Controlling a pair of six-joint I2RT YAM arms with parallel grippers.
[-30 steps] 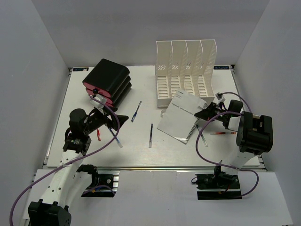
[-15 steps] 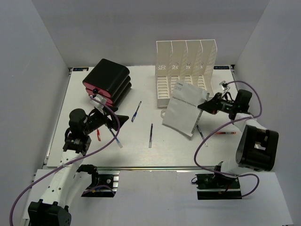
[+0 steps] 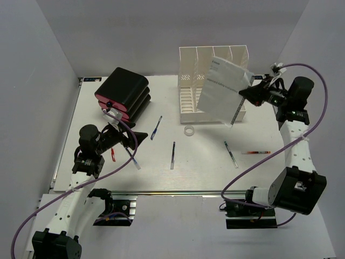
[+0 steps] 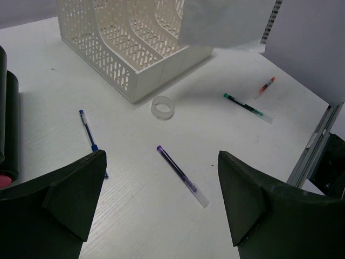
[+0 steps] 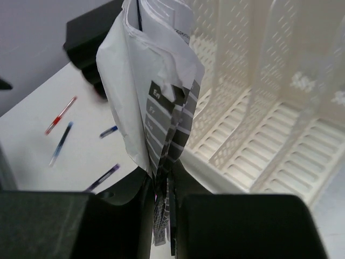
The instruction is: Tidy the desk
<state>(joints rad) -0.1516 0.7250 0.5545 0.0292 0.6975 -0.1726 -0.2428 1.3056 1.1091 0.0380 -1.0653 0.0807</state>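
Your white table (image 3: pixel 205 167) fills the space between the grey walls, with the file rack (image 3: pixel 188 91) at its far side. Your right pincer (image 3: pixel 249 93) is clamped on a paper booklet (image 3: pixel 222 89) held up before the rack. Your left pincer (image 4: pixel 161 157) hovers wide apart over the table's left.

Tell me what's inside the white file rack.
The slots that show in the rack look empty. The booklet held in the right pincer hides part of the right-hand ones.
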